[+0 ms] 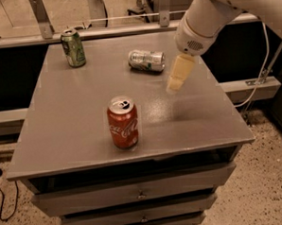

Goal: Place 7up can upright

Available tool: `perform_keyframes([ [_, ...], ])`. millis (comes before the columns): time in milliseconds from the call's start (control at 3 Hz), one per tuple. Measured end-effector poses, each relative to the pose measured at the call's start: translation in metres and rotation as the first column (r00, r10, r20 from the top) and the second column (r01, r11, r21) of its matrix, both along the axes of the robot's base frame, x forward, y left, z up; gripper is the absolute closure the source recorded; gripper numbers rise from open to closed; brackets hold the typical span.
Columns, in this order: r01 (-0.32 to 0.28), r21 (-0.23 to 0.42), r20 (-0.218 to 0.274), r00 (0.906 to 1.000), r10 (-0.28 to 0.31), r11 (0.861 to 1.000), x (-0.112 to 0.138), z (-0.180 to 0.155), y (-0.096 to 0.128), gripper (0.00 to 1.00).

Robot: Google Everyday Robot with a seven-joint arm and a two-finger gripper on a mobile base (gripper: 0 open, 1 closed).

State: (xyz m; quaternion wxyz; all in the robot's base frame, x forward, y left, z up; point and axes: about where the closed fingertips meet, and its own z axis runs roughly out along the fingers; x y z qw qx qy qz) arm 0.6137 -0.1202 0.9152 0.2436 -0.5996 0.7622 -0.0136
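The 7up can (147, 60), silvery-white with green lettering, lies on its side at the back middle of the grey table top (74, 113). My gripper (174, 86) hangs from the white arm (200, 26) over the table, just right of the lying can and a little nearer the front. It is apart from the can and holds nothing that I can see.
A darker green can (73, 48) stands upright at the back left corner. A red Coca-Cola can (122, 122) stands upright near the front middle. The table is a drawer cabinet with drawers (140, 192) below. A metal rail (103, 29) runs behind it.
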Motion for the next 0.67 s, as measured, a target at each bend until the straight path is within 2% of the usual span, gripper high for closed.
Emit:
perform_keyframes([
  [333, 0.015, 0.062, -0.002, 0.9999, -0.015, 0.998, 0.061, -0.011, 0.018, 0.0],
  [667, 0.043, 0.109, -0.032, 0.9987, -0.04, 0.993, 0.106, -0.022, 0.028, 0.0],
])
